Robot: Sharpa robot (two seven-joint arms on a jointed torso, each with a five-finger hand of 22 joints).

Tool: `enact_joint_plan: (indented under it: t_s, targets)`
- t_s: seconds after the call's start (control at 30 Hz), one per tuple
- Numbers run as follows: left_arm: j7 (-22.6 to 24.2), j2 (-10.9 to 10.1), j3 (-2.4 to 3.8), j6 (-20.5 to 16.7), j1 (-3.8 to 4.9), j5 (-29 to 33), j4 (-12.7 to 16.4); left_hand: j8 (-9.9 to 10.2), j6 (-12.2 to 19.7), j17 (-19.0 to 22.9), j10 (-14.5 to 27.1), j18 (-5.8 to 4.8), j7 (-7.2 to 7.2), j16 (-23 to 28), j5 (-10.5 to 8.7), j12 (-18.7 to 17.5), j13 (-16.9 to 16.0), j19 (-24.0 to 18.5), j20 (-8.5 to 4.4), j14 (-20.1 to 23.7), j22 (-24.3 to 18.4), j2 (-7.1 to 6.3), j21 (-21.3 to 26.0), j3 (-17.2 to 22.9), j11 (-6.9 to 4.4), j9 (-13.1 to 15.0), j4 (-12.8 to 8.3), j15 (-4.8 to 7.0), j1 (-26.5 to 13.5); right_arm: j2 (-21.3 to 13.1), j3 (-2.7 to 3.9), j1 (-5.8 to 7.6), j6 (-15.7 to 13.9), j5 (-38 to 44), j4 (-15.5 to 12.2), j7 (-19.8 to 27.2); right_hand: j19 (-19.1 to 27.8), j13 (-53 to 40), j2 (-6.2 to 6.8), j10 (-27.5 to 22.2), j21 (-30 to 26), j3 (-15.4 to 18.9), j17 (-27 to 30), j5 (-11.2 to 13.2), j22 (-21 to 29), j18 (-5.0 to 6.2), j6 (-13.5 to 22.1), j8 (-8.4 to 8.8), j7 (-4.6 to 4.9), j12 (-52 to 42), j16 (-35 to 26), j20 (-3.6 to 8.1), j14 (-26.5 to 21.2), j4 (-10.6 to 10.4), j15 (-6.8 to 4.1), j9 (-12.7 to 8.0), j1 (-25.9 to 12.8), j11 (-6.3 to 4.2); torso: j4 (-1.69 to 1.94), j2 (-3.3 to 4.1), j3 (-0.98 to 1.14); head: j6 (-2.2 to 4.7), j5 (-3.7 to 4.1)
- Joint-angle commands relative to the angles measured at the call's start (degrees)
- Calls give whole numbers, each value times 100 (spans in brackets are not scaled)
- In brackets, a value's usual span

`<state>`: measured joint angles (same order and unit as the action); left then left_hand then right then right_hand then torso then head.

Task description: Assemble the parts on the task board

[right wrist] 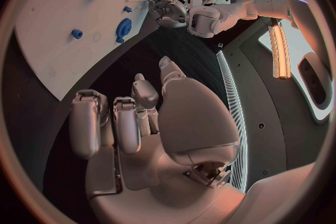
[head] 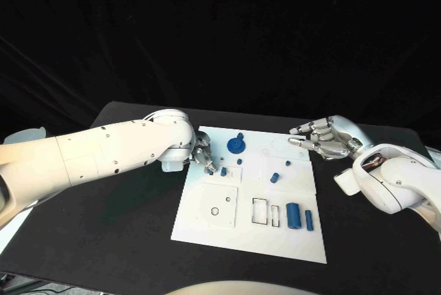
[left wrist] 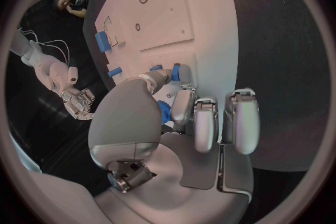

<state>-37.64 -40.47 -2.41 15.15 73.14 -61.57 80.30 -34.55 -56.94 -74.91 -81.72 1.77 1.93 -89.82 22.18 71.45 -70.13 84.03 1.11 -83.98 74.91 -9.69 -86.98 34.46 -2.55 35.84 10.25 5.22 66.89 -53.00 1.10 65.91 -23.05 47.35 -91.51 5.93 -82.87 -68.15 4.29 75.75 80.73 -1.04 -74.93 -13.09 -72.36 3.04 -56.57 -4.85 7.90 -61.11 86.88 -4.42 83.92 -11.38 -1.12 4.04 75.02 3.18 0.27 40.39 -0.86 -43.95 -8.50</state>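
Task board [head: 248,199] lying white and flat at the centre of the black table [head: 110,231], with blue parts scattered over it. Left hand [head: 204,156] bent down over the board's 10 o'clock edge, fingertips [left wrist: 183,102] touching or just beside a small blue peg [head: 224,171]; from the left wrist view, impossible to say whether gripped or merely touched. Right hand [head: 322,139] hovering off the board's 1 o'clock corner, fingers loosely bent and apart, holding nothing.

Blue gear [head: 236,144] at 12 o'clock, just beside the left hand. Short blue cylinder [head: 274,177] upright near the middle. Thick blue cylinder [head: 293,215] and slim blue rod [head: 309,220] lying side by side at 4 o'clock, next to two outlined rectangular slots [head: 261,211].

Likely step: seating the small peg by the left fingertips. Best done slowly: pinch low and firm, keep the peg upright, line it up over its hole before pressing, avoid nudging the gear. Wise to hold the right hand well apart until needed.

Surface matte black and level, in sharp contrast with the white plate. Dark drapes [head: 220,46] behind the table; a bright light strip [right wrist: 279,50] off to one side in the right wrist view.
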Motion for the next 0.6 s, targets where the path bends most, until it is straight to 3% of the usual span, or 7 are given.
enact_joint_plan:
  t_s: [0.03, 0.23, 0.37, 0.6]
  targets:
    - [-255, -1, -56, 234, -68, 53, -48, 21, -24, -1509, -37, -75, -39, -18, 23, 30, -12, 425, -29, -602, 1186, 42, 13, 772, 0, -2, -810, 21, -36, 0, 0, -4, 79, 21, -11, 13, 24, -7, -38, 12, -32, 24, -1095, -16, 5, 66, -31, -25, 5, -37, -20, -10, 504, -9, -24, -6, -29, -22, 2, -1, -2, 3, 1]
    - [-297, -13, -56, 183, -68, 64, -71, 28, -100, -1509, -117, -76, -88, -18, -7, 171, -172, 427, -33, -602, 1191, 42, 12, 492, -25, -4, -715, 31, -350, -4, 0, -4, 78, 22, -12, 11, 24, -7, -38, 12, -32, 24, -1095, -16, 5, 66, -31, -25, 5, -37, -20, -10, 504, -9, -24, -6, -29, -22, 3, 0, -1, 4, 3]
    - [-310, -18, -55, 164, -68, 65, -80, 60, -174, -1509, -126, -78, -141, -18, -29, 191, -209, 431, -53, -602, 1201, -55, 8, -99, -62, -28, -545, 60, -654, -5, 0, -4, 74, 23, -12, 11, 24, -7, -38, 12, -32, 24, -1095, -16, 5, 66, -31, -25, 5, -37, -20, -10, 504, -9, -24, -6, -29, -22, 5, -2, -2, 6, 4]
    - [-318, -31, -54, 116, -68, 66, -86, 165, -290, -1509, -134, -89, -153, -18, -41, 224, -280, 450, -76, -602, 1239, -55, -22, -1186, -67, -104, -249, 83, -828, -6, 0, -4, 67, 24, -12, 12, 24, -7, -38, 12, -32, 24, -1095, -16, 5, 66, -31, -25, 5, -37, -20, -10, 504, -9, -24, -6, -29, -22, 1, -2, 0, 5, 2]
